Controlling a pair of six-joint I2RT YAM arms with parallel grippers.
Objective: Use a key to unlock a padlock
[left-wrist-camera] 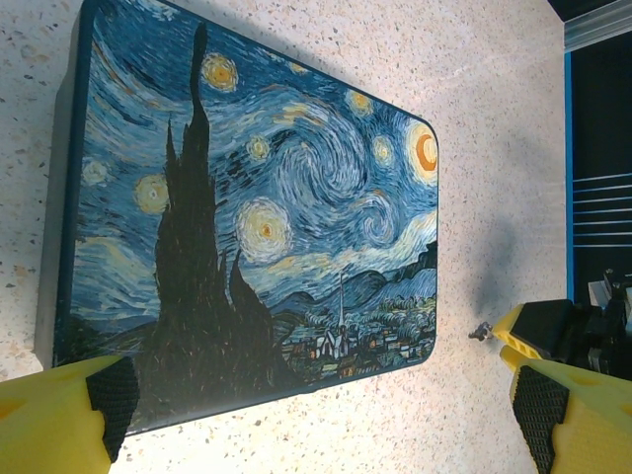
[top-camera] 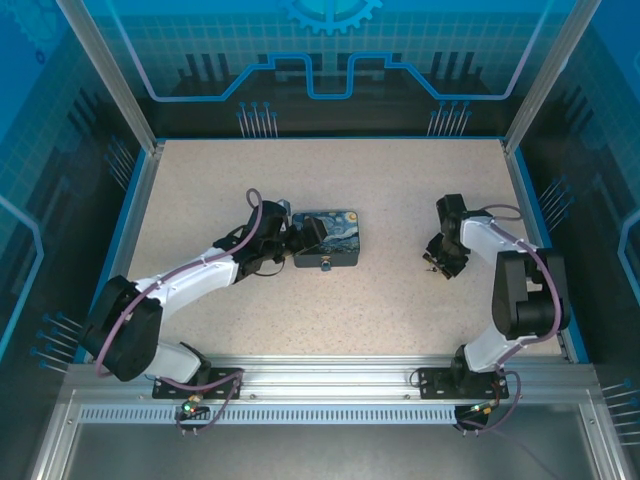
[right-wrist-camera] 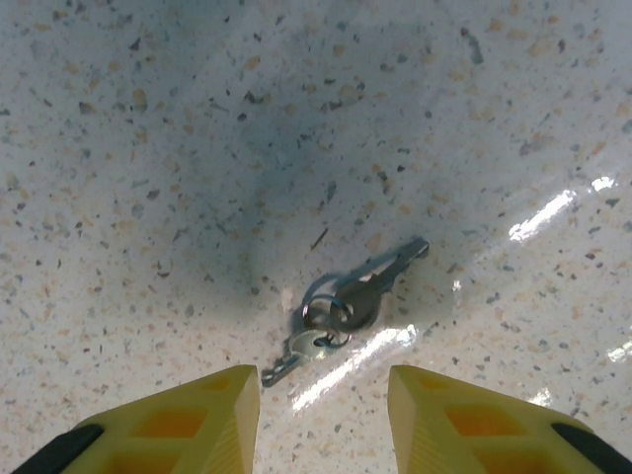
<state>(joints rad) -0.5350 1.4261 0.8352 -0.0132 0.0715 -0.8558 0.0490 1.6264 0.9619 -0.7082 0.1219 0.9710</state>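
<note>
Two small metal keys point(right-wrist-camera: 367, 286) joined on a ring lie flat on the speckled table. My right gripper point(right-wrist-camera: 321, 395) hovers just short of them, jaws partly apart, with nothing between the yellow fingers point(right-wrist-camera: 212, 415). In the top view the right gripper point(top-camera: 435, 263) points down at the table right of the box. The padlock seems to be the tiny speck at the box's near side point(top-camera: 326, 266), too small to make out. My left gripper point(left-wrist-camera: 316, 425) stands wide open at the left end of the swirl-painted box point(left-wrist-camera: 267, 207), its fingers either side of that end.
The painted box point(top-camera: 327, 240) lies mid-table. Bare speckled table point(top-camera: 400, 300) runs between the box and the keys. Blue side walls point(top-camera: 527, 190) border the table, and an aluminium rail point(top-camera: 330, 375) runs along the near edge.
</note>
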